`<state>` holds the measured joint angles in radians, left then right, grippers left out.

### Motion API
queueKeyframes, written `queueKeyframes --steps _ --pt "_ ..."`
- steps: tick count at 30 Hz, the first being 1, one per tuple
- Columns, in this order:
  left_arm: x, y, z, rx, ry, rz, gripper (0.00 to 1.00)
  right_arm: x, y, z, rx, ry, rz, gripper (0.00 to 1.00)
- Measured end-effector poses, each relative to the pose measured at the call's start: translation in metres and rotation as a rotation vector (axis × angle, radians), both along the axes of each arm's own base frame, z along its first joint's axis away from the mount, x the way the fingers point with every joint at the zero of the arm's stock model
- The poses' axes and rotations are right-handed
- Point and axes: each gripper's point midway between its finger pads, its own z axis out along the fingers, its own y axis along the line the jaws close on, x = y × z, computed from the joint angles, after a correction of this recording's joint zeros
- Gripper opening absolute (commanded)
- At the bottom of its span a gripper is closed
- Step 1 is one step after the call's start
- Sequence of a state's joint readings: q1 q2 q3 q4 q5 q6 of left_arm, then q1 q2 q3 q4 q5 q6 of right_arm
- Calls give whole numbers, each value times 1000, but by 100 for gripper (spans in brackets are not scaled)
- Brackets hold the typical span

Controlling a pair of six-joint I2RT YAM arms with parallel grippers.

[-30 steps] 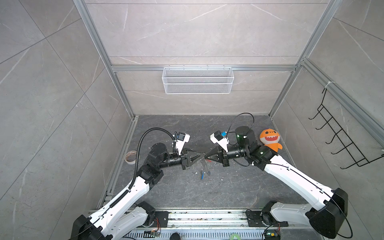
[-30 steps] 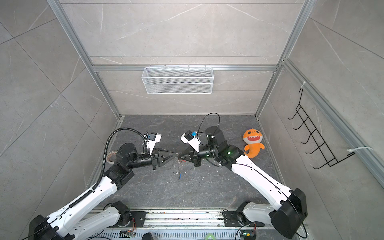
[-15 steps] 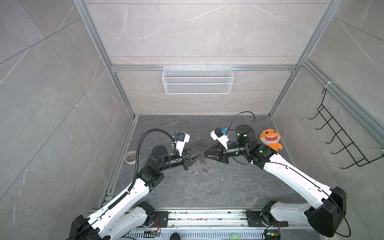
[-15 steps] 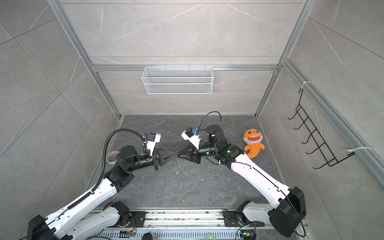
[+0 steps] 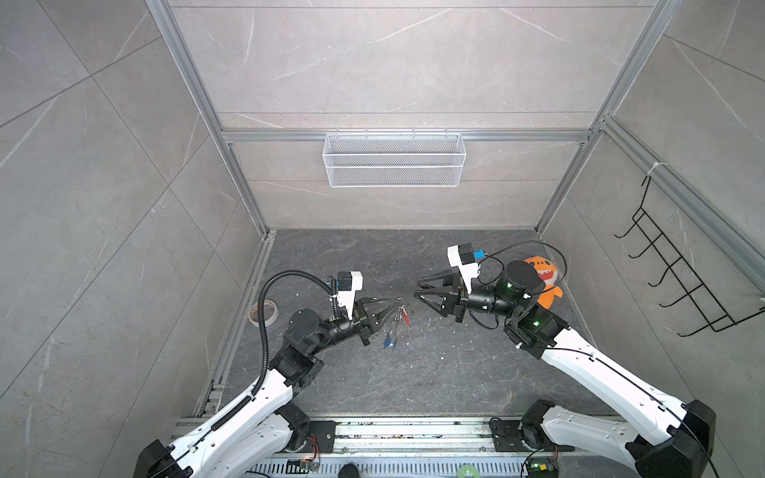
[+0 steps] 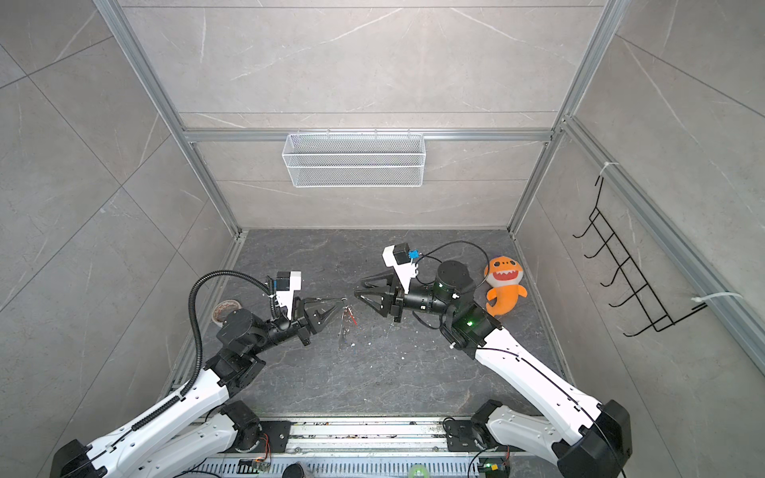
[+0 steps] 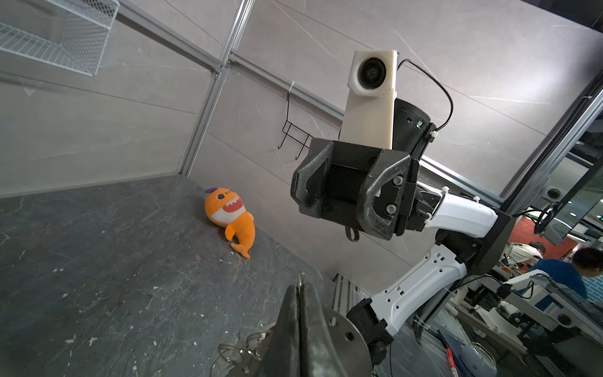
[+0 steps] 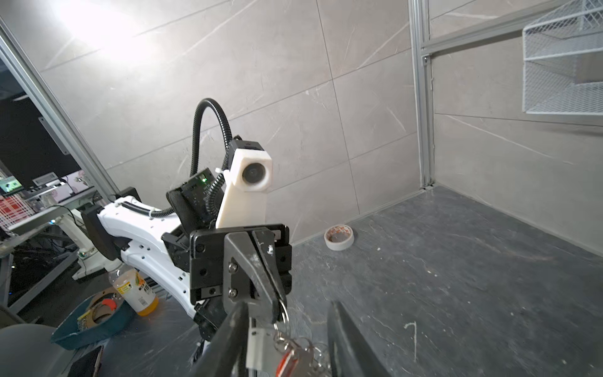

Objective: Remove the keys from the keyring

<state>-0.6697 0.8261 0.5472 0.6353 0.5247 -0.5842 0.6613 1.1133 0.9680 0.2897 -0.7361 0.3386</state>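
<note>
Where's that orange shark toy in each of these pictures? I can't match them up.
Top view: orange shark toy at the floor's right edge, partly behind the right arm.
Top view: toy same spot, in full.
Left wrist view: toy on the floor by the side wall.
Right wrist view: not in it.
Shared landmark: white wire basket on the back wall.

In both top views the keys (image 5: 393, 329) are just a tiny dangly clump, so no telling key from ring. Right wrist view: the blurry red tag (image 8: 284, 360) gets chopped by the bottom edge. Left wrist view: the keyring (image 7: 241, 351) is mostly hidden, bottom middle.
</note>
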Motion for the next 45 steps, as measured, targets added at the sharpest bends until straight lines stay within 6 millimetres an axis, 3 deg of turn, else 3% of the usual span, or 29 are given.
queueKeyframes --steps 7,18,26,29,30,33,34,37,45 --pt "-3 7 19 -62 -49 22 0 -8 21 -4 20 36 62 38" --pt "-7 13 32 -99 -85 32 0 -9 33 -4 44 55 83 24" --pt "-5 16 35 -108 -86 53 0 -11 38 -6 47 62 94 2" --pt "-5 16 35 -108 -84 57 0 -11 38 -5 49 59 94 0" --pt "-5 16 34 -106 -82 58 3 -11 38 -6 47 60 94 0" --pt "-3 16 28 -83 -54 65 27 -10 37 -12 11 74 86 0" --pt "-3 17 26 -74 -52 68 29 -10 37 -15 -12 81 79 0" --pt "-6 20 25 -40 -34 81 29 -8 35 -22 -99 88 51 0" --pt "-13 21 32 73 -16 71 29 -19 21 -17 -294 30 59 0"
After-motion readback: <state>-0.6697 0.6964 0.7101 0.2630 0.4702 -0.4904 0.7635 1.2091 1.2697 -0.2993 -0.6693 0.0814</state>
